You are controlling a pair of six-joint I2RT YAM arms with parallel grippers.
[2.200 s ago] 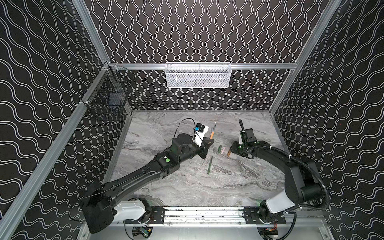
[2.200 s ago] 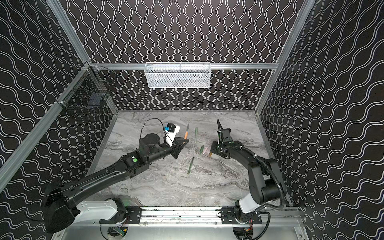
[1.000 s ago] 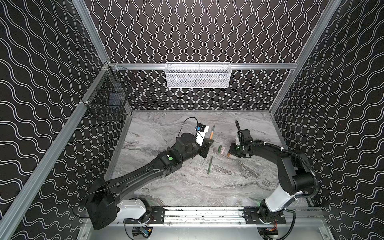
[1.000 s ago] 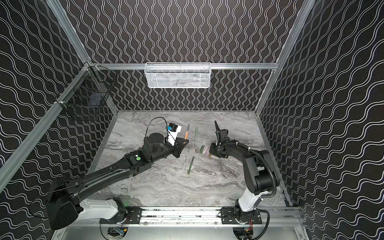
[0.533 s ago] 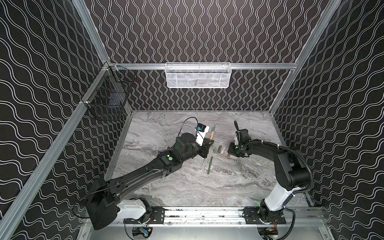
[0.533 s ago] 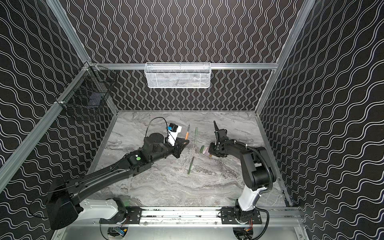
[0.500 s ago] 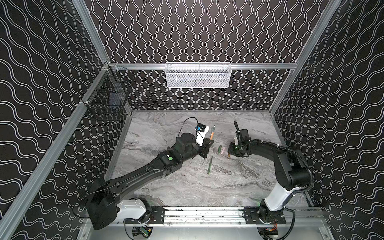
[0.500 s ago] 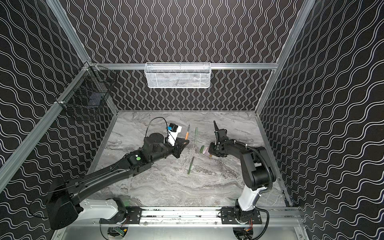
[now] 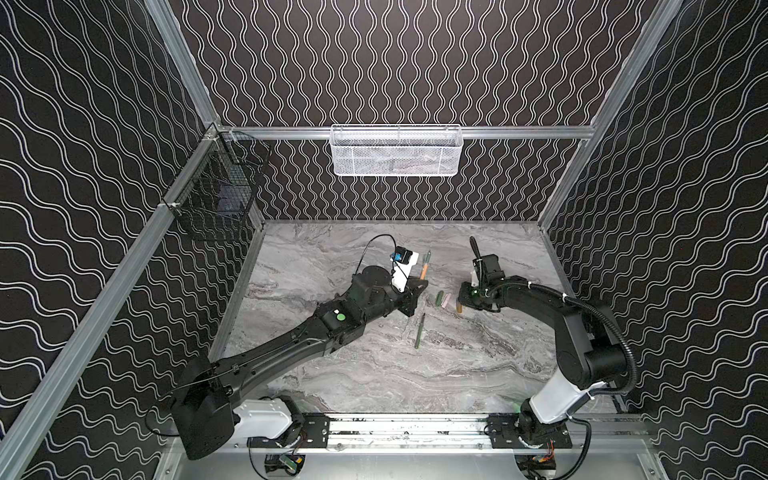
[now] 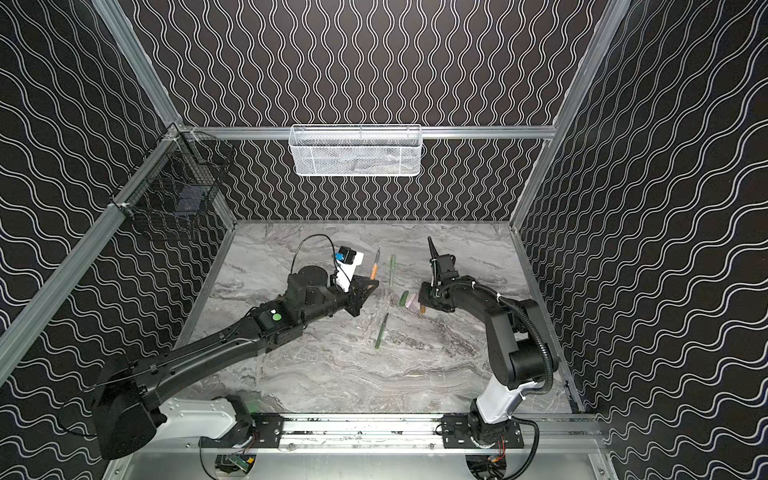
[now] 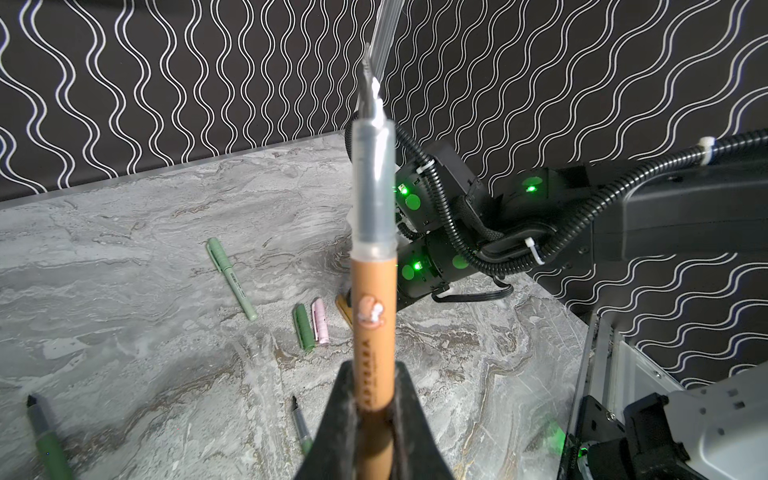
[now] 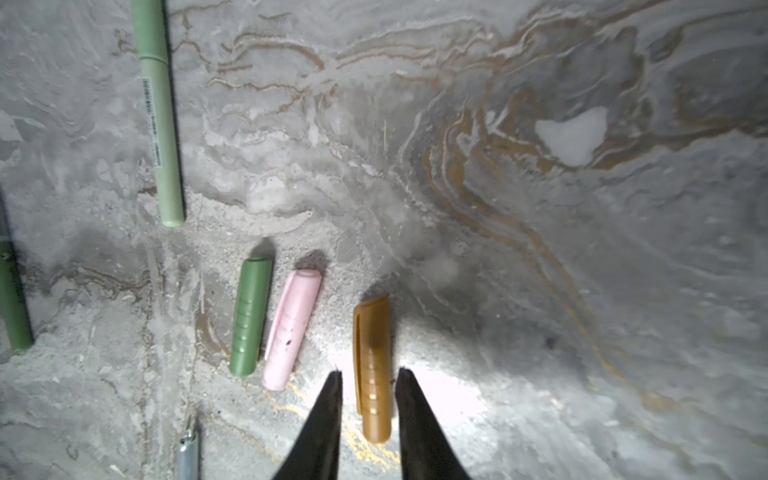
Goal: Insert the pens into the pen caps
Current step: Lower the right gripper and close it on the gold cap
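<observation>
My left gripper (image 11: 372,399) is shut on the orange-brown pen (image 11: 372,316) and holds it off the table, dark tip pointing away, in both top views (image 9: 423,272) (image 10: 374,272). My right gripper (image 12: 368,376) is low over the table. Its fingers straddle the orange-brown cap (image 12: 371,370), which lies flat, with a thin gap on one side. Beside it lie a pink cap (image 12: 293,328) and a dark green cap (image 12: 248,316). A pale green pen (image 12: 158,116) lies farther off. A dark green pen (image 9: 419,330) lies nearer the front.
A white mesh basket (image 9: 397,151) hangs on the back wall and a black wire basket (image 9: 216,195) on the left wall. Another dark green pen (image 11: 48,436) shows at the edge of the left wrist view. The base rail (image 9: 407,428) runs along the front.
My right gripper has come down and left onto the orange-brown cap, and its fingers have narrowed around it. The left arm has stayed nearly still with its pen.
</observation>
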